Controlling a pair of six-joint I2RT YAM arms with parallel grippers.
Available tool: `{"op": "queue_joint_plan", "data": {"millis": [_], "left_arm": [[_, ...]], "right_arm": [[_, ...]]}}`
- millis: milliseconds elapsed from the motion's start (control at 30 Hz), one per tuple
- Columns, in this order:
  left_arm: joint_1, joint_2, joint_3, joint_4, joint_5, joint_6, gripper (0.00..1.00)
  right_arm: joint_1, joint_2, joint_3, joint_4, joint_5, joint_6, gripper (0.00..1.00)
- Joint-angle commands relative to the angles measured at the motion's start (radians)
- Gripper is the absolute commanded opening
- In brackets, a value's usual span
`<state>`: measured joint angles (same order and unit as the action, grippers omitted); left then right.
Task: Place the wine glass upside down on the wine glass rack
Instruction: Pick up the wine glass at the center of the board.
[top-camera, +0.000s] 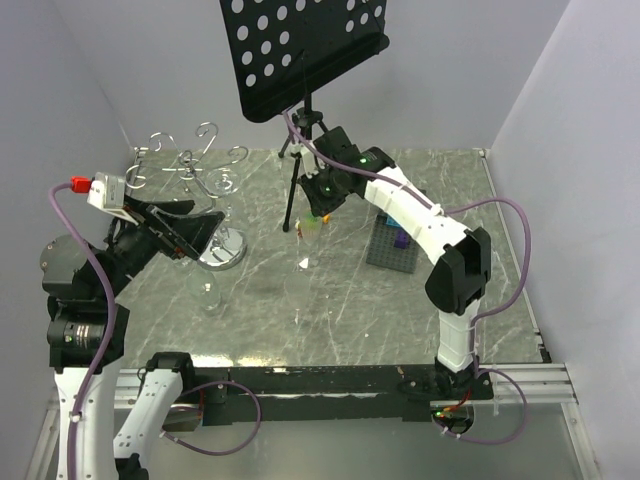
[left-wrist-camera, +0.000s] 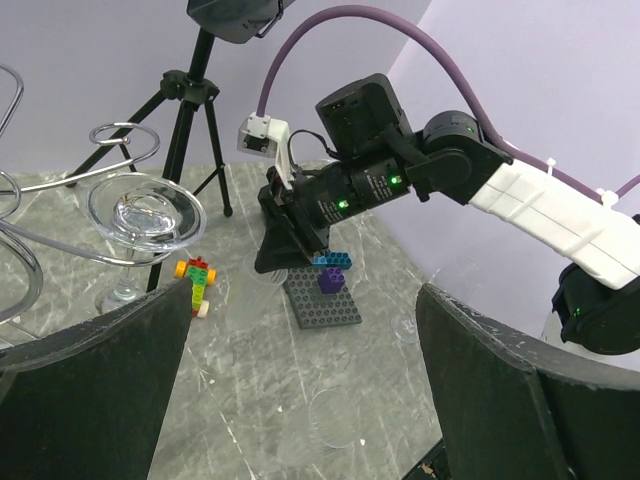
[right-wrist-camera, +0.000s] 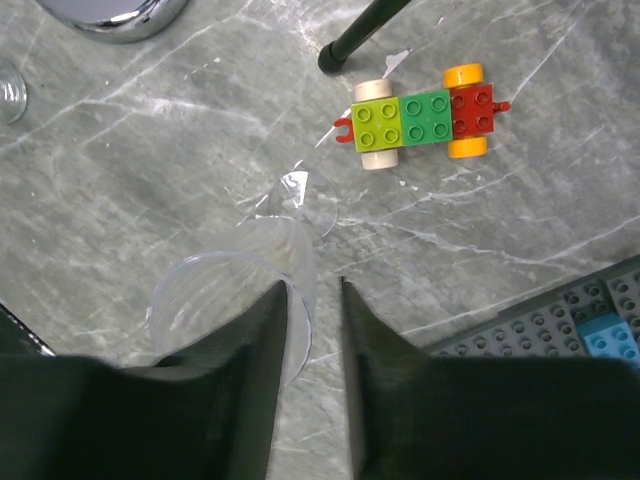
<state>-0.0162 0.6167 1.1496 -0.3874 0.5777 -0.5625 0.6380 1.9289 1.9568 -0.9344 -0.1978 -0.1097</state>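
One wine glass rack (top-camera: 222, 248) stands at the left with a hung glass (left-wrist-camera: 145, 215) foot-up in its wire. The left gripper (left-wrist-camera: 300, 400) beside it is spread wide and holds nothing. Mid-table, the clear wine glass (right-wrist-camera: 225, 305) rests near a toy brick car (right-wrist-camera: 420, 120). The right gripper (right-wrist-camera: 312, 292) straddles its bowl wall, jaws narrow; whether they pinch it I cannot tell. The glass is likely light, rigid, slick and brittle, so the thin wall wants gentle pressure. The stem looks a safer hold for inverting. A grey baseplate (right-wrist-camera: 560, 320) lies further right.
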Motion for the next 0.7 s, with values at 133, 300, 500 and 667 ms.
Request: {"op": "queue_joint_plan", "data": {"millis": [133, 300, 500, 667], "left_arm": [[0.001, -0.005, 0.021, 0.015, 0.014, -0.020, 0.97], [-0.002, 0.014, 0.042, 0.024, 0.036, -0.034, 0.97], [-0.008, 0.070, 0.071, 0.083, 0.109, -0.106, 0.97], [-0.016, 0.147, 0.102, 0.125, 0.189, -0.174, 0.97]], "right_arm": [[0.023, -0.039, 0.008, -0.006, 0.054, -0.042, 0.03], [0.020, -0.143, -0.025, 0.009, 0.101, -0.087, 0.00], [-0.023, -0.315, -0.091, 0.005, 0.063, -0.131, 0.00], [-0.170, -0.476, -0.124, -0.020, -0.262, -0.148, 0.00]]}}
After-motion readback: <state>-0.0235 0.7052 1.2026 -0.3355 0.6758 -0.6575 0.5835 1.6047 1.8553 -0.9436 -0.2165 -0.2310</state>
